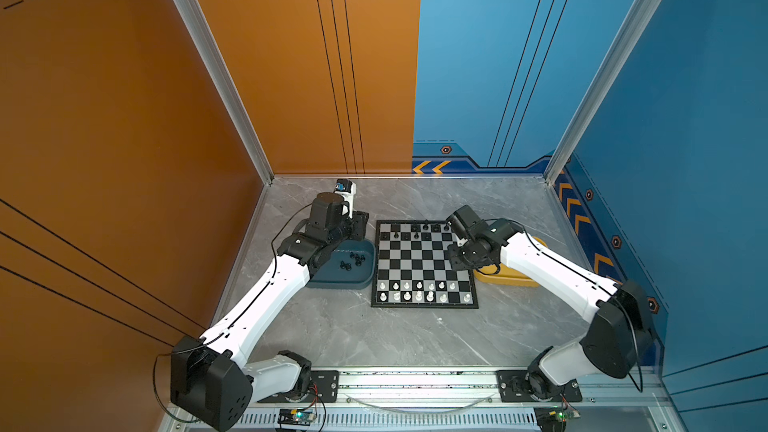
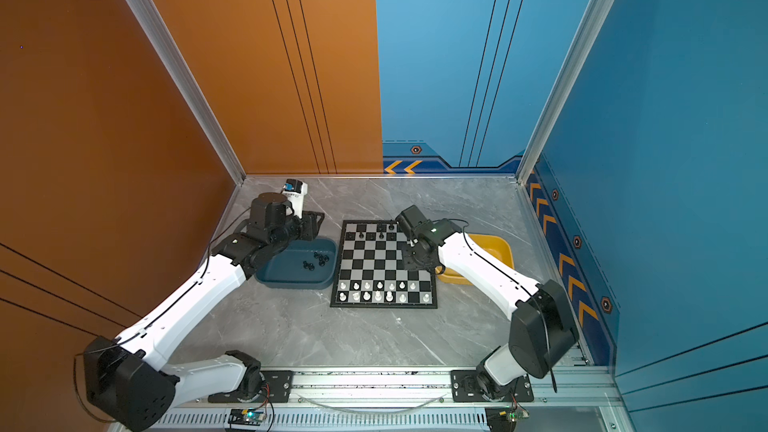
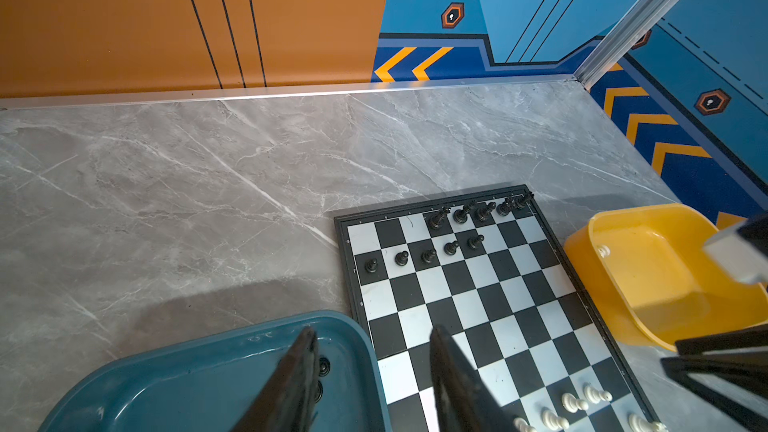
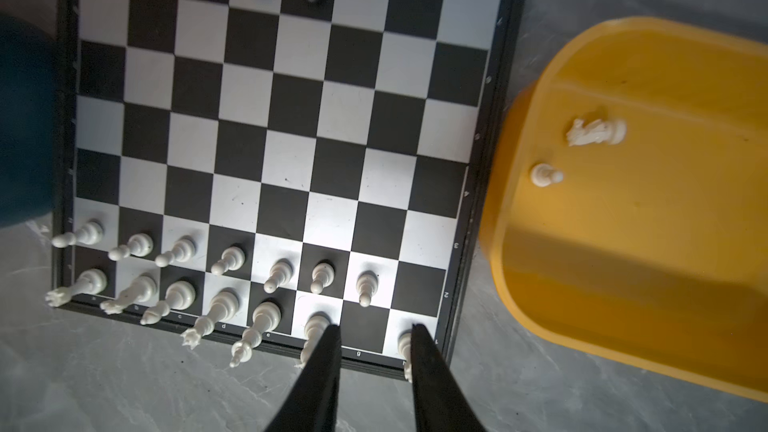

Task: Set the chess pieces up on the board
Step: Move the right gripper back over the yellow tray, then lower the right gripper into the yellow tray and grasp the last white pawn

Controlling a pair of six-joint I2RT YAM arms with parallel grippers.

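Observation:
The board [image 1: 424, 263] [image 2: 384, 263] lies mid-table. White chess pieces [image 1: 419, 296] [image 4: 226, 259] fill most of its two near rows, and black ones [image 1: 415, 236] [image 3: 451, 248] stand on the two far rows. More black pieces [image 1: 353, 261] lie in the teal tray [image 1: 332, 276]. A white knight [image 4: 594, 132] and a pawn [image 4: 545, 175] lie in the yellow tray [image 4: 623, 243]. My right gripper [image 1: 457, 261] [image 4: 375, 326] hangs open over the board's right side, holding nothing. My left gripper [image 1: 359, 226] [image 3: 372, 331] is open and empty above the teal tray's far edge.
The teal tray [image 2: 291, 272] touches the board's left side, and the yellow tray [image 2: 494, 251] sits on its right under my right forearm. Orange and blue walls close in the back and both sides. Bare marble table [image 1: 374, 338] lies in front of the board.

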